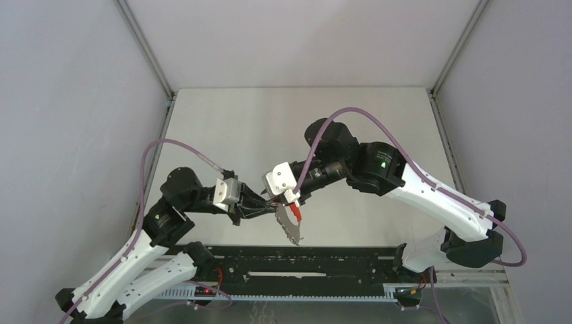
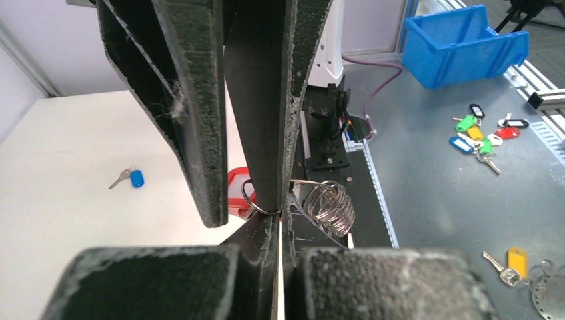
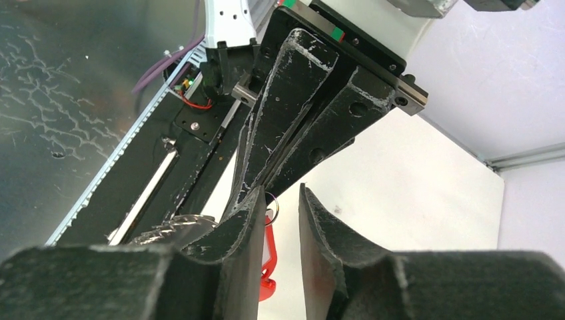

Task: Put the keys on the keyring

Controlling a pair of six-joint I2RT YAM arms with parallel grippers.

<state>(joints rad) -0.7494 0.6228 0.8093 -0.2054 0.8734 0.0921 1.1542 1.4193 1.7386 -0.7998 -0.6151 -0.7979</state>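
Blue-tagged key (image 2: 135, 178) isn't on yet; it lies on the table (image 2: 60, 200), well apart (the red-tagged 1 hangs on the ring); my left gripper (image 2: 278, 227) is clamped on the keyring (image 2: 330, 208), held aloft; right gripper (image 3: 283, 207), fingers parted, meets it tip to tip; the 2 arms reach inward.
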